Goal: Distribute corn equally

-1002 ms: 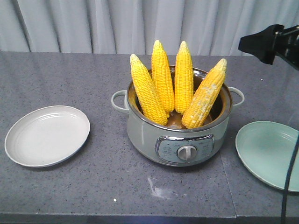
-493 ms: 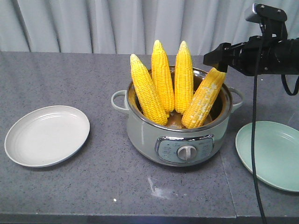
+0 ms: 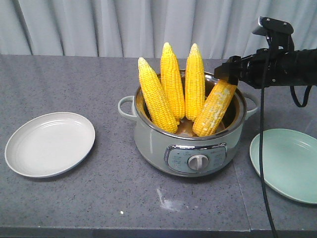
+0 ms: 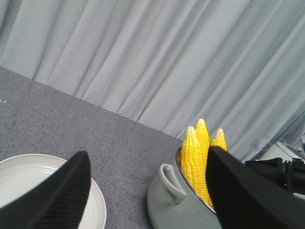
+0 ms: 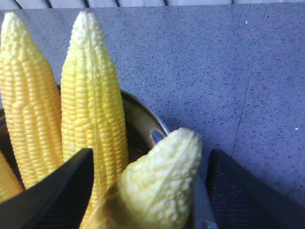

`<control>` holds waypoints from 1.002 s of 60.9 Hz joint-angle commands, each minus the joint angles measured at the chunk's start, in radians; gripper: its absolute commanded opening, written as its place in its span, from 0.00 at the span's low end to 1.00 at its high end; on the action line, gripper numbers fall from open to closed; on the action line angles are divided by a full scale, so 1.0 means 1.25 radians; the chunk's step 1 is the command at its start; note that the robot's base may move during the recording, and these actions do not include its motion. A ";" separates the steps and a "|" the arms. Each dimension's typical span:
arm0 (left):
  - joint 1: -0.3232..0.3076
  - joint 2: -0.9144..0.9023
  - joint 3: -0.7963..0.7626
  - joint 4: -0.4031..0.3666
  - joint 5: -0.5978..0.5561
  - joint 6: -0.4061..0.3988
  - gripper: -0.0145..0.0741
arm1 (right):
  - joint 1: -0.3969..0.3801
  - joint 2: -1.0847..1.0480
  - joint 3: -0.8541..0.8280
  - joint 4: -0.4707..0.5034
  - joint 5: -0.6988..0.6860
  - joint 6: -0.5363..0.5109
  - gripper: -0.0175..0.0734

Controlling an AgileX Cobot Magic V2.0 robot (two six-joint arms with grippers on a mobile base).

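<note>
Grey worktop (image 3: 74,84) bearing a pot (image 3: 153,144) in which four corn cobs (image 3: 172,79) stand tip-up, likely stiff, weighty and slick, best taken below the tapered tip, where the right end effector (image 3: 230,73), released, straddles the rightmost cob (image 3: 215,109).

Matte black right arm (image 3: 285,67), thin black cable (image 3: 260,148), small dark camera (image 3: 275,25), finely textured black fingers (image 5: 52,193).
</note>
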 commanded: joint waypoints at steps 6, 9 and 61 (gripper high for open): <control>-0.003 0.012 -0.026 -0.020 -0.041 0.005 0.73 | 0.001 -0.031 -0.027 0.018 0.006 -0.013 0.51; -0.003 0.012 -0.026 -0.020 -0.043 0.005 0.73 | 0.001 -0.031 -0.027 0.018 0.006 -0.023 0.44; -0.003 0.262 -0.228 -0.174 0.049 0.282 0.73 | -0.015 -0.408 -0.192 -0.052 0.027 -0.016 0.18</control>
